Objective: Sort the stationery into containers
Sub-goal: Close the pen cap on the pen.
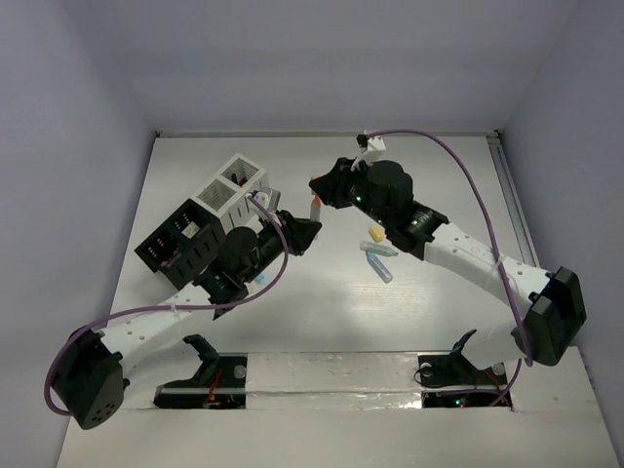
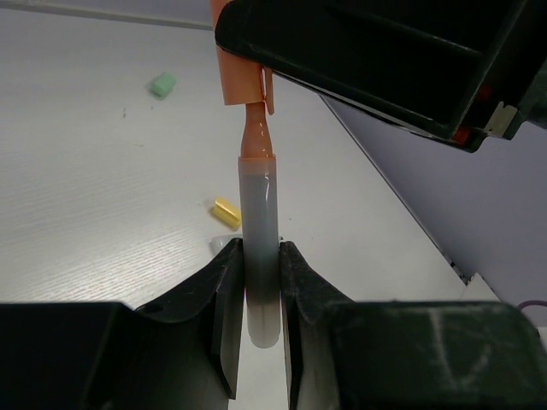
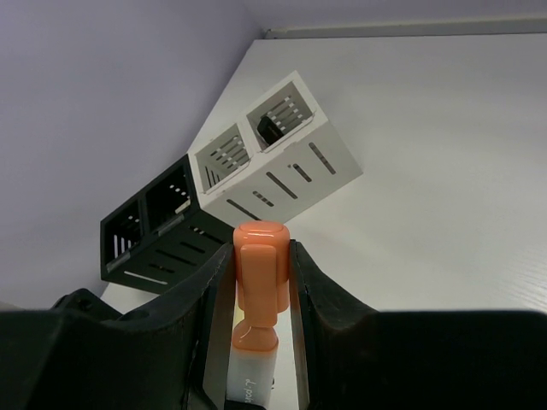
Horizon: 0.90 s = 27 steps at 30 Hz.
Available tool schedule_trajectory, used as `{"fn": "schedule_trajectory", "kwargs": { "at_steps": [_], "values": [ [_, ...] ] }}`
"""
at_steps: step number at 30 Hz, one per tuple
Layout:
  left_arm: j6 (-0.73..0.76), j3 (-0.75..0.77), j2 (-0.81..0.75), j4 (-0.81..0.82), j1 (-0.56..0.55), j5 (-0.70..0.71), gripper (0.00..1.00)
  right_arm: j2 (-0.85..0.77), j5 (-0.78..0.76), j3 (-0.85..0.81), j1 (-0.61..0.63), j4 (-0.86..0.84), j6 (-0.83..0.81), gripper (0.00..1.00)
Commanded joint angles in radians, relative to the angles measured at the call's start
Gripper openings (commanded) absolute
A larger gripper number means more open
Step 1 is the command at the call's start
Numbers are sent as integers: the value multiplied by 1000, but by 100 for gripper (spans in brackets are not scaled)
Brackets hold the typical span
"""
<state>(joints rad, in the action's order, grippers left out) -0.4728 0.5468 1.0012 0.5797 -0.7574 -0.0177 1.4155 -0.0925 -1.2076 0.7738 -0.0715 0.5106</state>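
An orange marker (image 1: 315, 208) hangs above the table between both grippers. My left gripper (image 2: 260, 256) is shut on its pale grey barrel (image 2: 259, 222). My right gripper (image 3: 260, 252) is shut on its orange cap (image 3: 259, 269), and the orange neck shows between cap and barrel. The white container (image 1: 232, 185) stands upright at the back left, with the black container (image 1: 180, 242) against it. In the right wrist view a dark piece (image 3: 270, 128) sits in one cell of the white container (image 3: 282, 162), beside the black container (image 3: 158, 231). Loose stationery lies mid-table: a yellow piece (image 1: 371, 234) and blue pieces (image 1: 380, 258).
In the left wrist view a green piece (image 2: 162, 84) and a yellow piece (image 2: 226, 212) lie on the white table. Purple cables loop from both arms. A metal rail (image 1: 512, 210) runs along the table's right edge, with walls close on three sides.
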Motion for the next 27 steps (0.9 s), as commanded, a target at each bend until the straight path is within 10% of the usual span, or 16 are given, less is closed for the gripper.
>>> {"fn": "schedule_trajectory", "kwargs": {
  "at_steps": [1,27],
  "values": [
    [0,11,-24,97,-3,9,0,-10,27,39,2,-73,28,14],
    [49,110,70,157,-3,105,0,-76,66,134,2,-119,63,12]
  ]
}}
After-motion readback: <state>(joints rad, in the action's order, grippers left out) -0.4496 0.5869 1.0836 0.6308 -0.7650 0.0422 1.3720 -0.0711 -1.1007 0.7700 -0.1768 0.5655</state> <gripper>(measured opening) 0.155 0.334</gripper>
